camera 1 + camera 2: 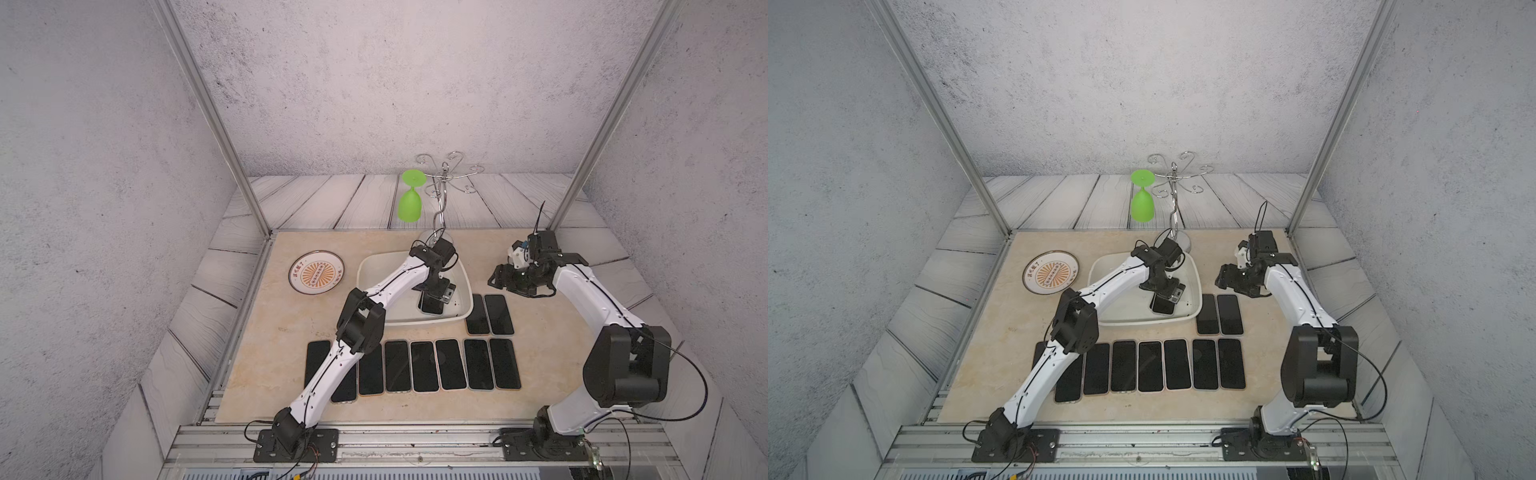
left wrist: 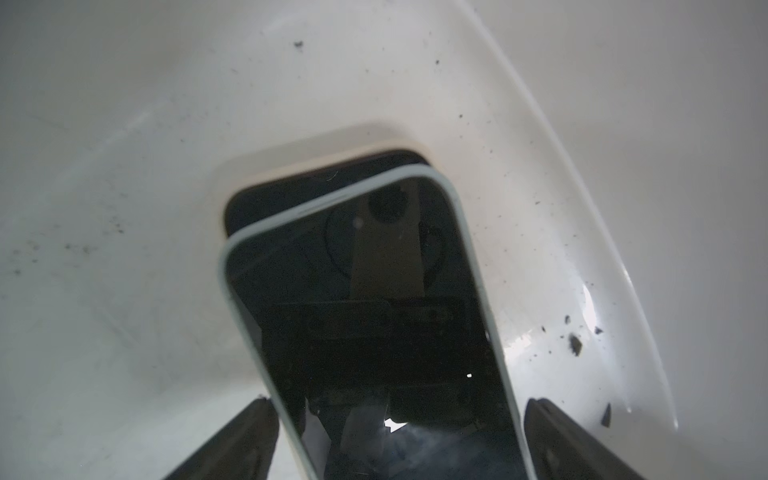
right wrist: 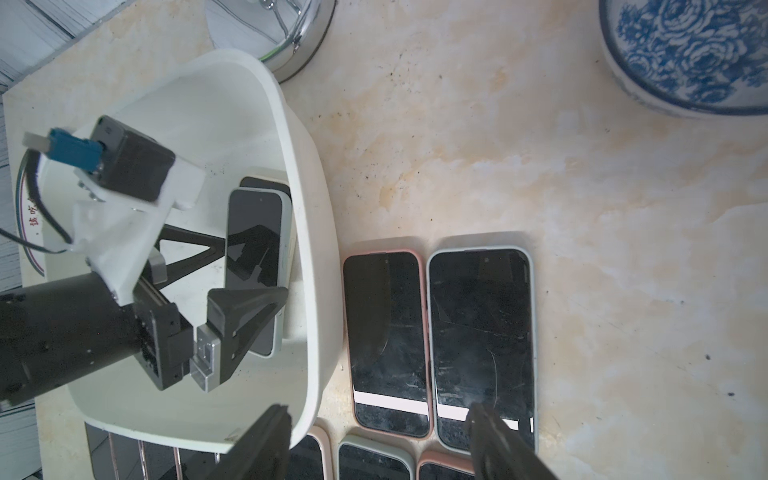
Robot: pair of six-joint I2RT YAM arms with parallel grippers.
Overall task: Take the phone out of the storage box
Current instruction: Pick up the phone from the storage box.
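Storage box (image 1: 376, 274): mid-table.
Left gripper (image 2: 397, 402): jaws wide apart, flanking the phone, no pinch seen.
Phone (image 2: 374, 257): on a lower phone (image 2: 291, 187), box's 5 o'clock corner; stiff, slick glass, probably weighty.
Hold: long edges, mid-length.
Right gripper (image 3: 378, 409): jaws apart, empty, 3 o'clock of box.

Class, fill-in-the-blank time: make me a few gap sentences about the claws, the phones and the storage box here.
The ____ claw reaches into the storage box, jaws either side of a phone.
The right claw holds ____.
The goblet hanging on the rack is ____.
Missing: left; nothing; green.
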